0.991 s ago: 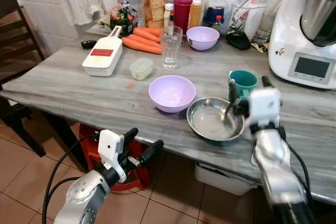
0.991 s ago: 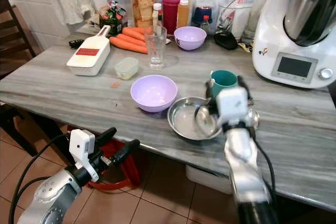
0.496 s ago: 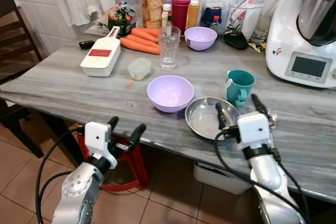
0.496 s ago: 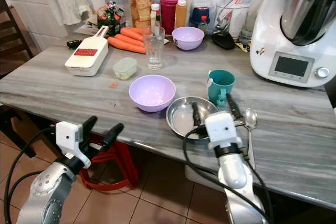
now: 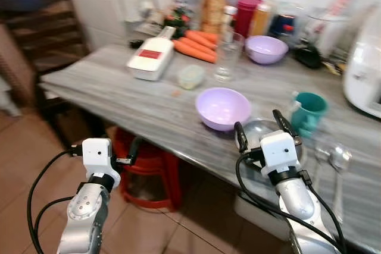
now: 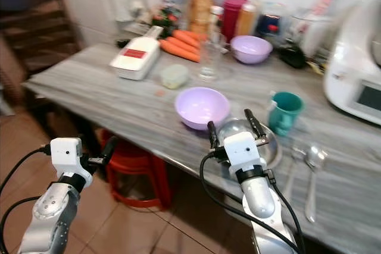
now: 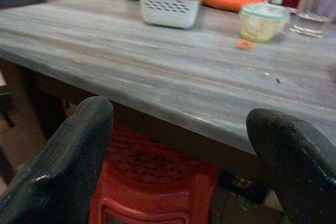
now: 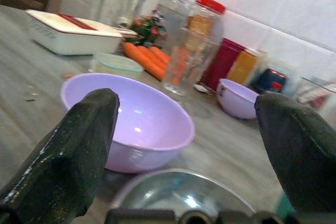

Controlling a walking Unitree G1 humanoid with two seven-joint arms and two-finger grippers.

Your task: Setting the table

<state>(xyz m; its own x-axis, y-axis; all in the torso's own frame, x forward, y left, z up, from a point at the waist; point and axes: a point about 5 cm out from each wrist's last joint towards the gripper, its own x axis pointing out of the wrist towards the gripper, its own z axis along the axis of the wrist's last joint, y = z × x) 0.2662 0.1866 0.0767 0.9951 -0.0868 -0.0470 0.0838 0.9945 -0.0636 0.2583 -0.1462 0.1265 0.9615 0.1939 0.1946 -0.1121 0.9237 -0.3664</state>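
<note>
A large lilac bowl [image 5: 223, 107] sits near the front edge of the grey table [image 5: 119, 96]. Just right of it is a steel bowl [image 6: 268, 147], partly hidden by my right gripper [image 5: 259, 128]. That gripper hovers at the table's front edge, open and holding nothing. The right wrist view shows the lilac bowl [image 8: 136, 124] and steel bowl [image 8: 184, 195] between its fingers. A teal cup [image 5: 308, 112] stands behind the steel bowl, and a spoon [image 5: 338, 165] lies to its right. My left gripper [image 7: 178, 156] is open, low in front of the table edge.
A drinking glass [image 5: 228, 56], small lilac bowl [image 5: 265, 49], carrots [image 5: 193, 49], a white slicer box [image 5: 150, 63], a small lidded tub [image 5: 191, 77] and jars fill the back. A white kitchen machine [image 6: 357, 81] stands right. A red stool [image 5: 149, 165] sits under the table, a dark chair [image 5: 47, 22] left.
The view has swung left and blurred. My right gripper drew back from over the steel bowl to the table's front edge. The left arm sank lower.
</note>
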